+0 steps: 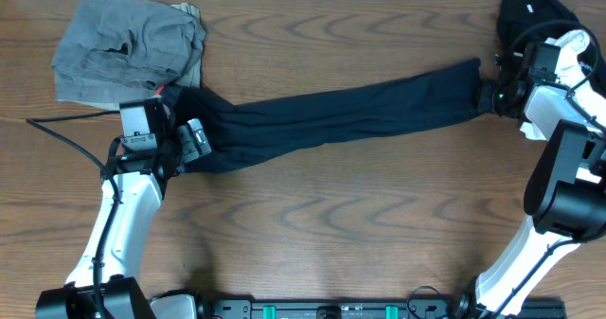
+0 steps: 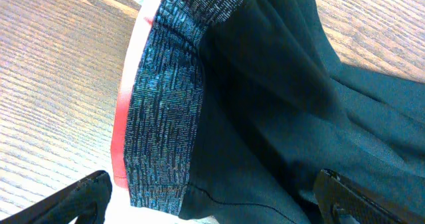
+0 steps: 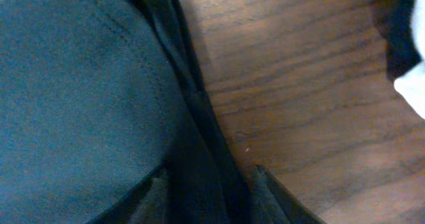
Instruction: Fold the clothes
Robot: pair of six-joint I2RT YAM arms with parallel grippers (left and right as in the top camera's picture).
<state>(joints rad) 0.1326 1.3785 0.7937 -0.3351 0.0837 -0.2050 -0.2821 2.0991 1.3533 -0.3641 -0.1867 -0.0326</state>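
grey garment [image 1: 128,49] lies bunched at the far-left corner of the table [image 1: 312,224]. left gripper [image 1: 196,141]: fingers spread, straddling the waistband [image 2: 166,104] of the trousers [image 1: 341,115], which lie stretched across the table. right gripper [image 1: 490,94]: pinching the leg end.

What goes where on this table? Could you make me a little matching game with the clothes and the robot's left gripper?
Things:
1. trousers
2. grey garment
3. black pile
4. left gripper

Places, in the overhead view:
A. top-right corner
B. top-left corner
C. stretched across the middle
D. at the waistband, left of centre

Pairs: 1-C, 2-B, 3-A, 4-D
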